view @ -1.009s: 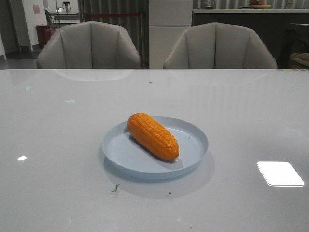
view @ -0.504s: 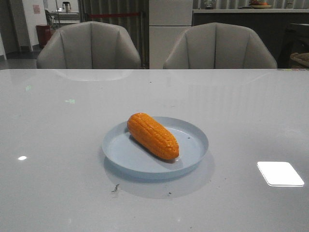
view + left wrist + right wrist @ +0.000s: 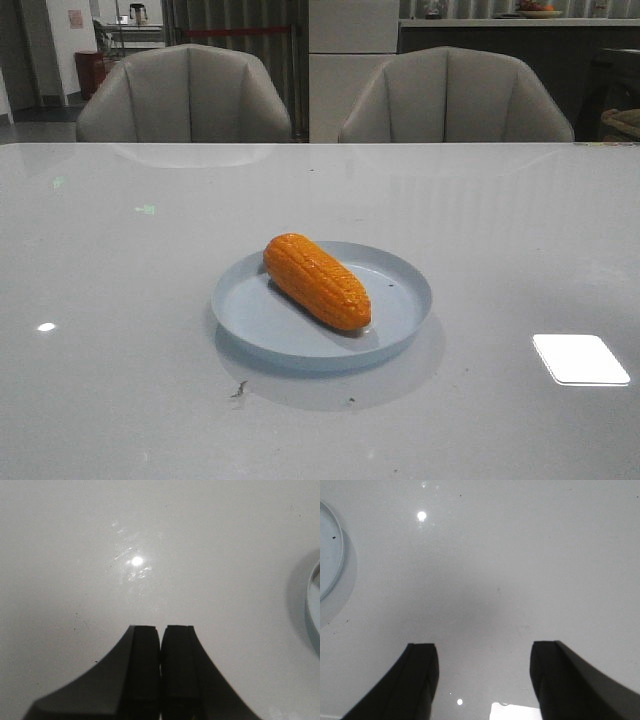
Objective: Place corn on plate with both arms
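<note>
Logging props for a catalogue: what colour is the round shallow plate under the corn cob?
Pale blue plastic plate, clearest in the front view.

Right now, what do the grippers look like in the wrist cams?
Both are matte black with no visible markings or cables. The left gripper shows two flat, blocky fingertip pads with squared tips, flaring into curved bases. The right gripper shows the same style of broad black fingers with squared tips. The arms themselves are out of view.
</note>
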You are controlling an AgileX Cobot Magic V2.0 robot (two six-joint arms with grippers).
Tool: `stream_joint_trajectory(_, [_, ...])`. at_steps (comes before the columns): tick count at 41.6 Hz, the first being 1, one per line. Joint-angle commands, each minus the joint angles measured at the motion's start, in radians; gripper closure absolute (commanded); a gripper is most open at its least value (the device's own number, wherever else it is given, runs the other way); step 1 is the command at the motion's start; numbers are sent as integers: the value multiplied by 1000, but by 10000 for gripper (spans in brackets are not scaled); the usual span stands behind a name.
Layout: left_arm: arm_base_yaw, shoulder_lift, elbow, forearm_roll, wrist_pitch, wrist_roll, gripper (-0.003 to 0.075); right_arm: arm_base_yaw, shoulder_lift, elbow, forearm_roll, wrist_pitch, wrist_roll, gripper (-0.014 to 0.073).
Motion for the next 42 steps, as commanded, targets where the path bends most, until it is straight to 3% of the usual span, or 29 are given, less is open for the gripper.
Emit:
stream_joint_trajectory(1, [0,-3,-28,0,-68,-11,627,-6,-17,-27,1,-45,-2,84])
stream_joint_trajectory(14, [0,-130,93,-41,-104,-11,627,-6,-17,-27,1,-45,-2,84])
stream_joint_trajectory(29, [0,-581,644,-41,-680,-11,627,-6,-17,-27,1,-45,-2,84])
stream_joint_trajectory(34, [0,-761,811,-41,-775,-11,627,-6,-17,-27,1,-45,-2,84])
stream_joint_trajectory(42, [34,-1007,986,-41,-817,-11,627,-6,-17,-27,1,-45,-2,84])
